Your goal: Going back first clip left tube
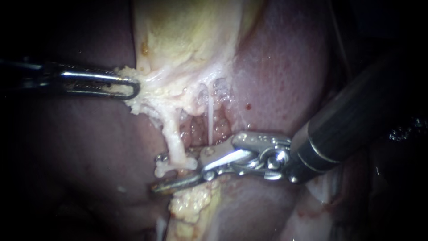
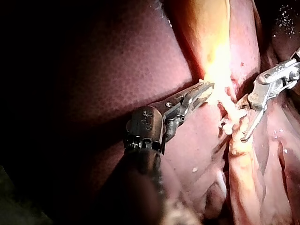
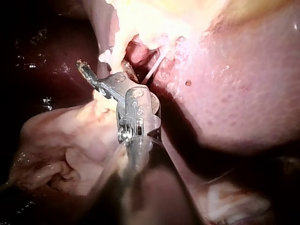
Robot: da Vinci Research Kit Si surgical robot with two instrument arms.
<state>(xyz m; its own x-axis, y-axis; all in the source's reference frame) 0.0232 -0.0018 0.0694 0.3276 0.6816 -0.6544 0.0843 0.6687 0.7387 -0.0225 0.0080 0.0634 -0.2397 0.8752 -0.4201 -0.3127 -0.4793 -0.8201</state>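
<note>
The left tube (image 1: 171, 131) is a pale, wet strand. It runs down from the fatty tissue under the gallbladder (image 1: 187, 31) to the lower middle of the endoscope view, with the dark liver (image 1: 285, 67) on both sides. Across its lower end sits a small white clip (image 1: 176, 166). A much thinner right tube (image 1: 209, 118) hangs near it, apart from it.

I judge that the left tube is soft, light and slippery, and that it can tear easily. It looks stretched, so a push from the side could pull on it or shift the clip. The bare strand is not a good place to take hold. The safer place is the pale fatty tissue (image 1: 133, 105) at its upper end.

My left instrument (image 1: 127, 85) comes in almost level from the left. Its end effector is clamped on this pale fatty tissue, with both jaws against it, and it holds the tissue out to the left so that the tube is taut.

My right instrument (image 1: 209, 167) comes in from the right, with its shaft sloping down toward the tissue. The wrist is bent so that the end effector lies almost level and points to the left. Its two jaws stand apart and grip nothing. The long lower jaw passes just under the clip, and I cannot tell if it touches it.

For going back, I think the right instrument should move straight along its own line, away from the clip, so that the jaws do not catch either tube.
</note>
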